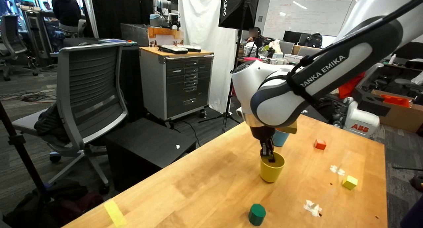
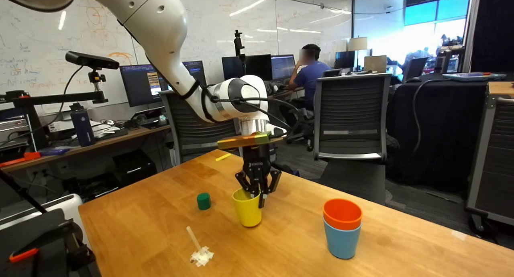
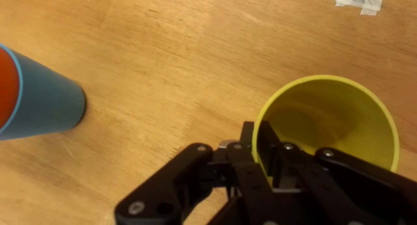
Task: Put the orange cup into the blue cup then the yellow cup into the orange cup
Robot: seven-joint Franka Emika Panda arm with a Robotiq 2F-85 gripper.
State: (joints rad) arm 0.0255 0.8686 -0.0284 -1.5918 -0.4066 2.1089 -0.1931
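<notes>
My Robotiq gripper point(image 3: 256, 131) pinching the wall of the yellow cup point(image 2: 248, 213) — one finger inside, one outside — the orange cup point(image 2: 342, 215), nested in the blue cup point(image 2: 342, 241)

In an exterior view, a wide lane of bare table point(image 2: 295, 229) is offered between the yellow cup point(image 2: 249, 213) and, on the right, the blue cup point(image 2: 342, 243), whose mouth is filled by the orange cup point(image 2: 341, 220). To the left, a narrower gap is bounded by the green cylinder point(image 2: 203, 202); the near left is obstructed by a pale stick point(image 2: 194, 239). The yellow cup's right rim is blocked by the gripper point(image 2: 258, 198) (the left is uncovered).
</notes>
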